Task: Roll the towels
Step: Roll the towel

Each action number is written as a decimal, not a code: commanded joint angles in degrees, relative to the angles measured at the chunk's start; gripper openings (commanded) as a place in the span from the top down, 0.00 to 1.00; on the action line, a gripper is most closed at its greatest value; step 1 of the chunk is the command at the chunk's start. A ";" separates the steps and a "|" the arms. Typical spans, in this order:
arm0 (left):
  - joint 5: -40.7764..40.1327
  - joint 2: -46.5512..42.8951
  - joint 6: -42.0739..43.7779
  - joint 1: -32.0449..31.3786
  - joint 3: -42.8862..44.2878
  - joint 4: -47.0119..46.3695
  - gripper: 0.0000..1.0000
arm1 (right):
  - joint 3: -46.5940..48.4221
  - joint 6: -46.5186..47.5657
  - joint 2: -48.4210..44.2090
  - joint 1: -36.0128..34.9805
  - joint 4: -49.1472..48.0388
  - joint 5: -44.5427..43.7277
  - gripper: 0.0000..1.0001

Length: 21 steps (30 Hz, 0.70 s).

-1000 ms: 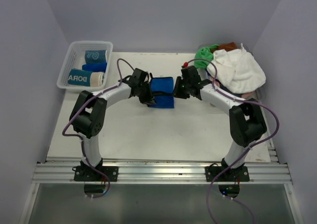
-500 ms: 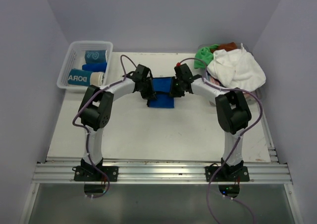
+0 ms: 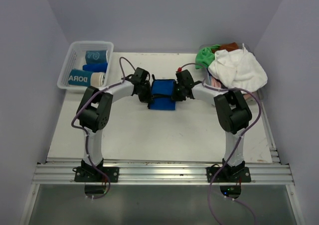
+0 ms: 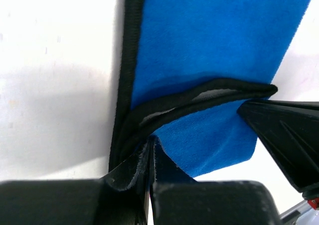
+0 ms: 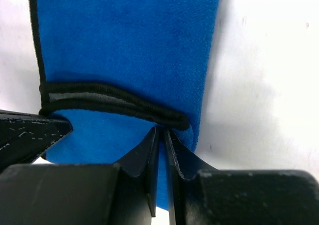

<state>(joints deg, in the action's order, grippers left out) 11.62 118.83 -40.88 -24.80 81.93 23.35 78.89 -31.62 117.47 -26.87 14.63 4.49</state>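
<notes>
A royal blue towel (image 3: 163, 93) with a black hem lies folded on the white table between my two arms. My left gripper (image 3: 146, 91) is shut on its left edge; in the left wrist view (image 4: 149, 153) the jaws pinch the hem fold. My right gripper (image 3: 177, 90) is shut on its right edge; in the right wrist view (image 5: 162, 138) the towel (image 5: 124, 46) passes between the jaws. The held fold stands a little above the lower layer (image 4: 214, 41). A pile of white (image 3: 238, 69), green (image 3: 204, 55) and brown towels sits at the back right.
A clear mesh basket (image 3: 74, 50) at the back left holds rolled towels, teal and beige with lettering (image 3: 85, 78), blue (image 3: 94, 66) and teal (image 3: 96, 56). Walls close in on both sides. The table (image 3: 149, 135) runs to the rail in front.
Both grippers moved down close to the table; the towel looks about the same size.
</notes>
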 commanded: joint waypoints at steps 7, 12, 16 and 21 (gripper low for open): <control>-0.45 -9.92 3.27 -0.08 -12.49 1.69 0.97 | -22.44 -4.68 -13.82 -7.84 -1.01 -0.44 0.87; -3.18 -14.40 5.63 -0.16 -12.06 3.10 0.96 | -26.33 -3.72 -25.34 -10.83 0.05 -6.83 0.84; -3.26 -17.74 8.19 -0.16 -8.81 5.55 0.92 | -23.44 5.13 -31.68 -13.81 3.64 -13.18 0.71; -4.32 -20.12 8.46 0.45 -8.45 7.67 0.86 | -17.12 14.73 -27.66 -20.05 6.81 -17.76 0.59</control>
<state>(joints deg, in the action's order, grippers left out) 9.45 102.15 -34.61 -25.12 71.85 29.06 57.56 -25.34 87.33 -43.64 18.65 -7.55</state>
